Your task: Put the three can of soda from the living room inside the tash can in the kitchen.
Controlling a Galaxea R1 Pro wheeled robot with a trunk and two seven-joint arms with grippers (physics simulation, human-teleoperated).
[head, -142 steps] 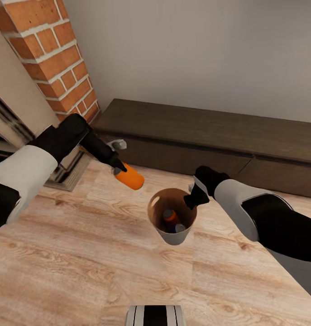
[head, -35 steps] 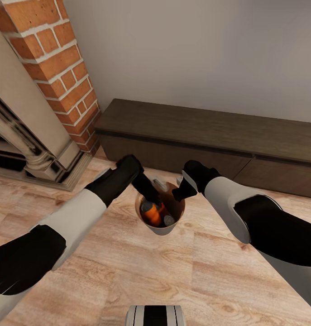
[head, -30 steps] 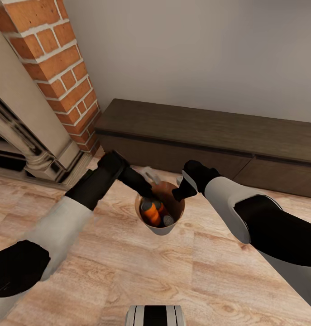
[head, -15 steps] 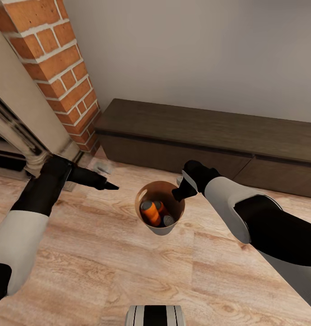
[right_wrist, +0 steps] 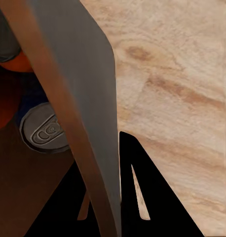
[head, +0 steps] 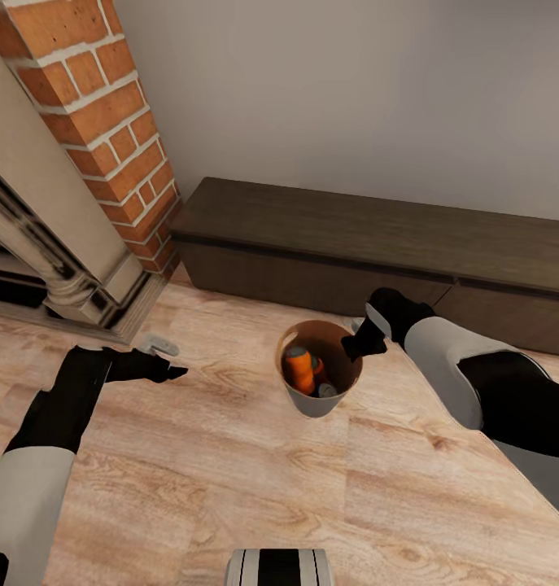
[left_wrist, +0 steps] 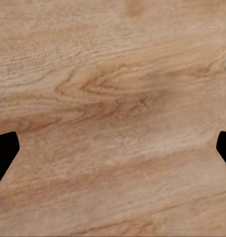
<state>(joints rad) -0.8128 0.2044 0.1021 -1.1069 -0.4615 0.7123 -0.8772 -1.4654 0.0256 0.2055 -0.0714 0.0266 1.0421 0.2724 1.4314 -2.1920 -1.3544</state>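
Observation:
The trash can (head: 305,401), pale outside and brown inside, hangs above the wood floor with my right gripper (head: 355,348) shut on its right rim. A bright orange soda can (head: 297,368) leans inside it, and a darker can with a pale grey top (head: 327,390) lies beside it. In the right wrist view the can's wall (right_wrist: 88,84) runs between my fingers (right_wrist: 152,202), with the grey can top (right_wrist: 44,131) inside. My left gripper (head: 169,360) is open and holds nothing, low over the floor well left of the trash can, its fingertips (left_wrist: 4,153) far apart.
A brick fireplace (head: 108,122) with a pale stone surround rises at the left. A long dark low cabinet (head: 352,236) runs along the grey wall behind the trash can. Light wood floor (head: 230,472) spreads in front, with the robot's base (head: 279,567) at the lower edge.
My left gripper let go of the orange can inside the trash can, then drew back left and down. My right gripper has carried the trash can slightly to the right.

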